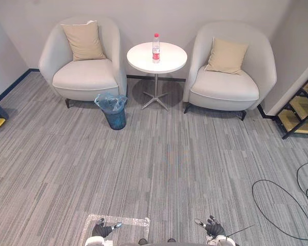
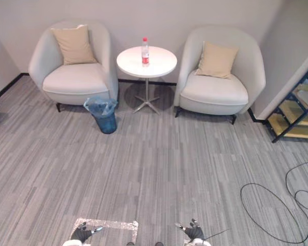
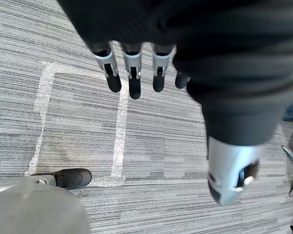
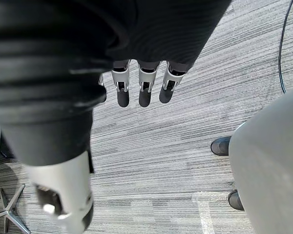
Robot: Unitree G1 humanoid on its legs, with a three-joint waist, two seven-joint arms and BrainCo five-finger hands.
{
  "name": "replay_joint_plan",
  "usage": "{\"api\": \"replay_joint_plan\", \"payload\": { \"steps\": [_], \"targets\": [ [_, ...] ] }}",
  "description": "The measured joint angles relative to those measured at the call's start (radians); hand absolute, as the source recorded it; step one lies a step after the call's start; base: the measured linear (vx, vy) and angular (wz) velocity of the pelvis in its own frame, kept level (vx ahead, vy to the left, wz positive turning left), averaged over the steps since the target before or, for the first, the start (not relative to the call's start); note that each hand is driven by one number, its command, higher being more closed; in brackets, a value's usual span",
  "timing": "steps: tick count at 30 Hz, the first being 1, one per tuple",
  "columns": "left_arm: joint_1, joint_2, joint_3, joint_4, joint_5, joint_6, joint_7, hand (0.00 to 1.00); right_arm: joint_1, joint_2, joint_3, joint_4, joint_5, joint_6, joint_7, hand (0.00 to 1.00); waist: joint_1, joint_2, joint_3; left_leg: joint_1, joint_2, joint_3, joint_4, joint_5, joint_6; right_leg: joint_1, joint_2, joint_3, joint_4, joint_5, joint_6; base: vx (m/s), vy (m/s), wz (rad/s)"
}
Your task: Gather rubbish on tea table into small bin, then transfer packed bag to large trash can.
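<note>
The robot's left hand [image 1: 98, 229] hangs low at its side, fingers [image 3: 132, 78] straight and apart, holding nothing. The right hand [image 1: 213, 226] hangs the same way on the other side, fingers [image 4: 142, 87] straight and empty. Both hover above grey striped carpet [image 1: 159, 169]. A taped square [image 1: 118, 221] is marked on the floor just beside the left hand.

Well ahead, across open carpet, a round white tea table [image 1: 169, 59] stands on a slim metal stem between two pale armchairs. A clear plastic bottle [image 1: 156, 48] with a red cap and red label stands upright near the middle of the table top. It is the one piece of rubbish to be seen there. The small bin [image 1: 115, 119], dark blue and lined with a blue bag [image 1: 110, 101] whose edge puffs out over the rim, sits on the floor near the table's foot, just beside the left armchair [image 1: 84, 77]. The right armchair [image 1: 226, 89] stands on the table's far side, and each chair holds a tan cushion.

By the look of it, the task is at its very start: nothing is picked up and the bottle is not yet in the bin. The walk to the table, the pick-up, the drop into the bin, and carrying the bag to the large trash can all appear to remain
</note>
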Motion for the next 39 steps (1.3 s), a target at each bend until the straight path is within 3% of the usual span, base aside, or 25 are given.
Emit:
{"api": "replay_joint_plan", "payload": {
  "steps": [27,30,31,32,33,34,35,37,38,39],
  "targets": [
    [-0.011,0.003,0.0,0.0,-0.001,0.001,-0.001,0.0,0.0,0.0,-0.001,-0.004,0.006,0.002,0.0,0.0,0.0,-0.005,0.0,-0.038,0.002,0.014,0.0,-0.002,-0.002,-0.025,0.003,0.014,-0.012,0.006,0.01,-0.02,-0.019,-0.01],
    [-0.022,0.008,0.018,-0.004,-0.001,0.002,-0.002,0.0,0.001,0.002,-0.003,-0.011,0.027,0.001,0.0,0.0,0.0,-0.018,0.01,-0.094,0.006,0.013,0.102,-0.059,-0.013,-0.062,0.004,0.01,0.047,-0.034,0.002,0.03,-0.058,0.1],
    [-0.022,-0.005,0.073,-0.079,-0.007,0.007,-0.002,0.0,0.024,0.035,-0.006,-0.061,0.034,-0.005,0.0,0.0,0.001,-0.052,0.027,-0.246,0.018,0.065,0.499,-0.161,-0.047,-0.091,-0.016,0.012,0.189,-0.141,-0.036,0.12,-0.098,-0.02],
    [-0.024,-0.031,0.086,-0.102,-0.021,0.003,-0.001,0.0,0.031,0.034,-0.012,-0.083,0.034,-0.004,-0.001,0.0,0.014,-0.047,0.029,-0.324,0.076,0.138,0.691,-0.208,-0.017,-0.091,-0.021,0.013,0.223,-0.157,-0.04,0.14,-0.085,-0.04],
    [-0.025,-0.038,0.086,-0.103,-0.021,0.003,-0.002,0.0,0.033,0.034,-0.014,-0.091,0.035,-0.004,-0.001,0.0,0.014,-0.046,0.029,-0.337,0.099,0.153,0.718,-0.222,-0.018,-0.088,-0.019,0.017,0.23,-0.165,-0.039,0.14,-0.002,-0.25],
    [-0.031,-0.061,0.086,-0.107,-0.021,0.004,-0.002,0.0,0.033,0.034,-0.023,-0.098,0.044,-0.006,-0.003,0.0,0.006,-0.034,0.035,-0.363,0.155,0.17,0.77,-0.244,-0.037,-0.065,-0.019,0.032,0.24,-0.198,-0.047,0.22,0.071,-0.05],
    [-0.031,-0.069,0.098,-0.129,-0.019,0.004,-0.006,0.0,0.034,0.034,-0.023,-0.109,0.049,-0.003,-0.008,0.0,0.002,-0.03,0.04,-0.39,0.178,0.169,0.787,-0.26,-0.053,-0.052,-0.026,0.053,0.245,-0.219,-0.046,0.24,0.097,-0.07],
    [-0.029,-0.084,0.109,-0.141,-0.027,0.002,-0.002,0.0,0.025,0.036,-0.021,-0.123,0.064,0.002,-0.01,0.0,0.009,-0.03,0.039,-0.436,0.178,0.182,0.759,-0.263,-0.063,-0.049,-0.056,0.079,0.243,-0.236,-0.032,0.26,0.195,-0.29],
    [-0.042,-0.084,0.102,-0.142,-0.039,0.001,0.001,0.0,-0.005,0.033,-0.021,-0.108,0.064,0.003,-0.013,0.0,0.018,-0.031,0.047,-0.463,0.137,0.166,0.634,-0.23,-0.066,-0.046,-0.098,0.108,0.238,-0.251,-0.015,0.32,0.319,-0.7],
    [-0.041,-0.095,0.089,-0.134,-0.047,0.001,0.002,0.0,-0.025,0.022,-0.018,-0.084,0.063,0.003,-0.014,0.0,0.033,-0.002,0.051,-0.455,0.111,0.141,0.46,-0.164,-0.104,-0.039,-0.112,0.149,0.215,-0.263,0.003,0.28,0.307,-0.72]
  ]
}}
